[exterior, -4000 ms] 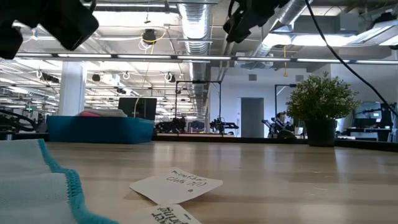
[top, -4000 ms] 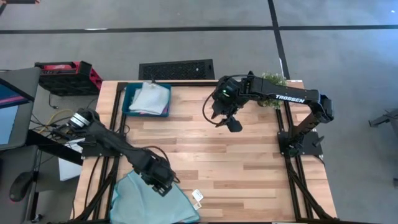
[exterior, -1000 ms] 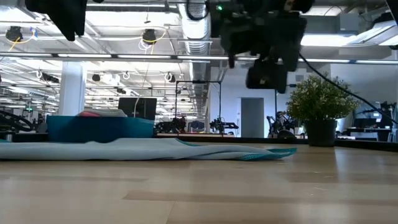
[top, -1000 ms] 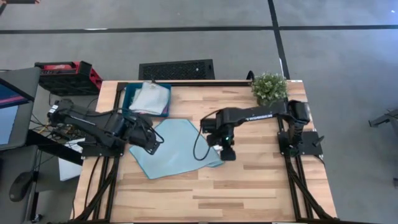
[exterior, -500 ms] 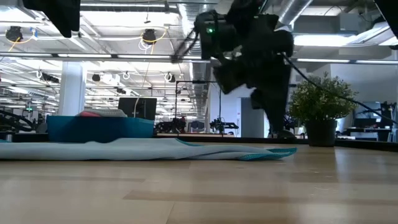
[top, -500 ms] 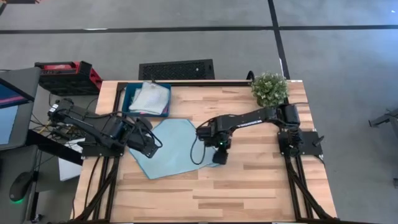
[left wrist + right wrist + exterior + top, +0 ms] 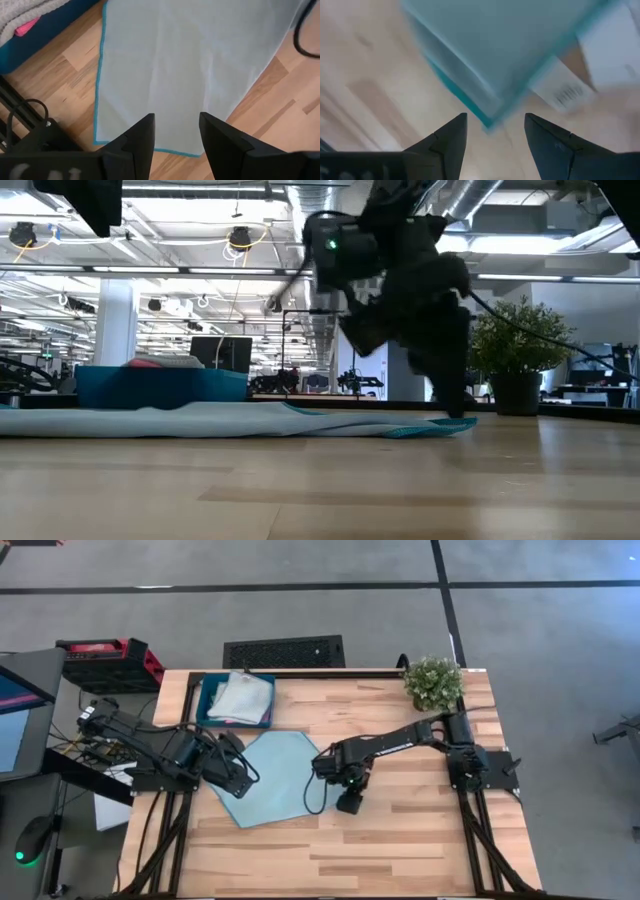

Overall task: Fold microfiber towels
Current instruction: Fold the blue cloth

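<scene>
A light blue towel (image 7: 280,772) lies spread flat on the wooden table, its teal-edged right corner (image 7: 489,119) near white tags (image 7: 560,91). My right gripper (image 7: 348,804) is open and low over that corner, one finger on either side of it; the low view shows it (image 7: 456,412) down at the towel's right end. My left gripper (image 7: 240,778) is open above the towel's left part (image 7: 190,65), clear of it. Pale grey and pink towels (image 7: 240,698) lie in the teal tray (image 7: 205,712). No green towel shows. My right gripper comes down on the towel's right corner from above with its fingers apart. I cannot tell whether its fingertips (image 7: 460,416) touch the cloth or the table.
The tray stands at the table's far left corner, a potted plant (image 7: 433,683) at the far right. Bare wood (image 7: 400,840) lies along the near side and to the right of the towel.
My right gripper has moved toward the table's near edge and a little left, tipping downward and descending from well above the table to the towel's right corner. The towel has moved from the table's near left toward the middle and lies flat.
</scene>
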